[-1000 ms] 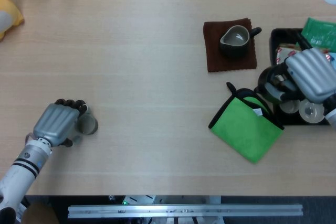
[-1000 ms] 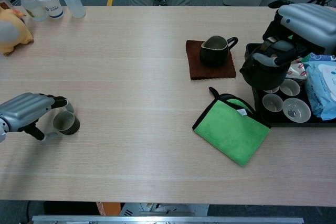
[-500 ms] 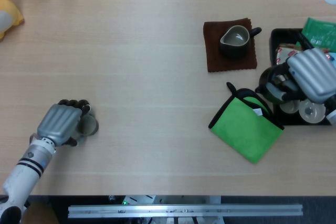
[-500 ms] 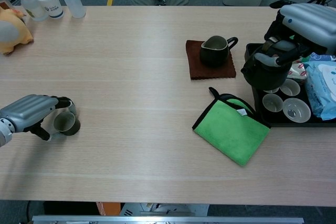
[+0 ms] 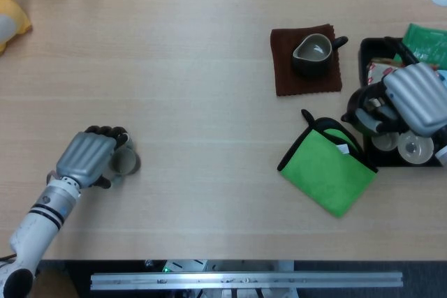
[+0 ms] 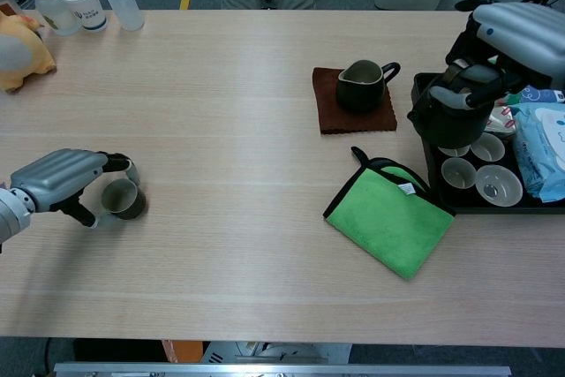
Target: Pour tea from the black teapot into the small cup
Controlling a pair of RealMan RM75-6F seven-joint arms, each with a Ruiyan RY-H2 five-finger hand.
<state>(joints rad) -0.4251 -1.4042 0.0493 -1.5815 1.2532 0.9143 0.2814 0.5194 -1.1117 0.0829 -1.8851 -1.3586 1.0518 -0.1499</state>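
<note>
Overhead, a pale wooden table (image 5: 195, 68) fills both camera views, and a bright green cloth (image 5: 328, 169) lying towards its right side serves as the landmark. Far to the left of the cloth, the left hand (image 5: 87, 158) has its fingers curled around the small cup (image 6: 122, 200), which stands upright on the table with the open mouth showing. Just to the right of the cloth, the right hand (image 6: 494, 50) grips the black teapot (image 6: 446, 116) by its top, fingers wrapped over the handle; the pot hangs above the left side of a black tray (image 6: 472, 205). Whether the pot touches the tray cannot be told. Pale little cups (image 6: 477, 178) sit in the tray beneath and beside the teapot, and packets in green and light blue (image 6: 538, 147) lie at its right end. Beyond the cloth, further from the robot, a dark pitcher (image 6: 360, 86) stands on a brown square mat (image 6: 331, 116). At the far left corner of the table, well away from the cloth, are a yellow soft toy (image 6: 19, 50), a white paper cup (image 6: 84, 2) and a clear squeeze bottle (image 6: 124, 6).
</note>
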